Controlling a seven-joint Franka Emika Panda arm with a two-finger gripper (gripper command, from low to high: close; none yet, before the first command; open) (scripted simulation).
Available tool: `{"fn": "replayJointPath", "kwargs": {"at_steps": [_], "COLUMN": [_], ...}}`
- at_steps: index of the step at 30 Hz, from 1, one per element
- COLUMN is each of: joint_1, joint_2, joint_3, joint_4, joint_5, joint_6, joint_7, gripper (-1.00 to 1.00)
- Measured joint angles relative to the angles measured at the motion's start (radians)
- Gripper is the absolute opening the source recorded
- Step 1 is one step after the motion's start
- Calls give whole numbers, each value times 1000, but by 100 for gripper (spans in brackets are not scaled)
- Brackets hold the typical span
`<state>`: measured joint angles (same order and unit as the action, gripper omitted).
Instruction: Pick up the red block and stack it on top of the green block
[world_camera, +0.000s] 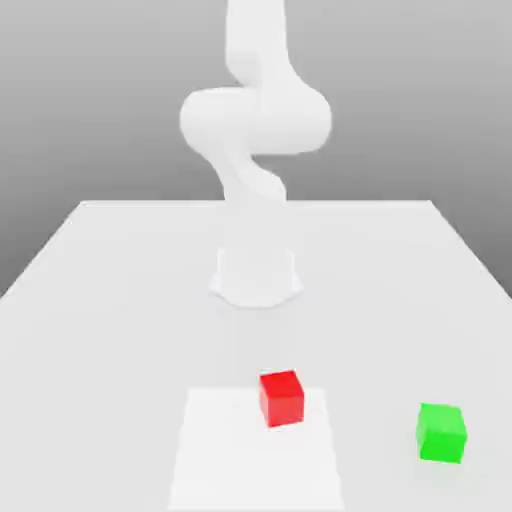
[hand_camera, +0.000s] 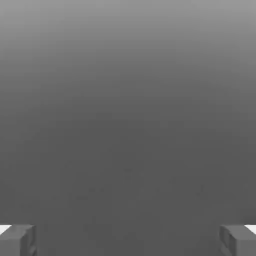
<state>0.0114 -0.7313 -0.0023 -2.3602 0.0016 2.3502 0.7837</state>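
The red block (world_camera: 281, 397) is seen resting on the white table (world_camera: 100, 330), near the front edge and slightly right of centre in the exterior view. It sits at the far edge of a paler rectangular patch (world_camera: 240, 460) marked on the tabletop. The green block (world_camera: 441, 432) is placed on the table well apart from it, further to the exterior view's right and a little nearer the camera. Both cubes stand flat and upright, and nothing is touching either of them.

The arm (world_camera: 255, 120) is mounted on a round base (world_camera: 256, 275) at the middle of the table, beyond the blocks. It is raised high, with its upper links folded above the base, well clear of both cubes.

In the hand view, the gripper (hand_camera: 128, 240) is shown with its two grey fingertips (hand_camera: 17, 240) set wide apart at opposite sides, and nothing is held between them. Only a plain grey background is seen beyond the fingers.
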Motion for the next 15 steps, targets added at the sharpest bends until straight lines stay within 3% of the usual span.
{"fn": "replayJointPath", "kwargs": {"at_steps": [15], "joint_1": [72], "joint_2": [522], "joint_3": [0], "joint_4": [-427], "joint_5": [6], "joint_6": [369], "joint_7": [-117], "gripper": [0]}}
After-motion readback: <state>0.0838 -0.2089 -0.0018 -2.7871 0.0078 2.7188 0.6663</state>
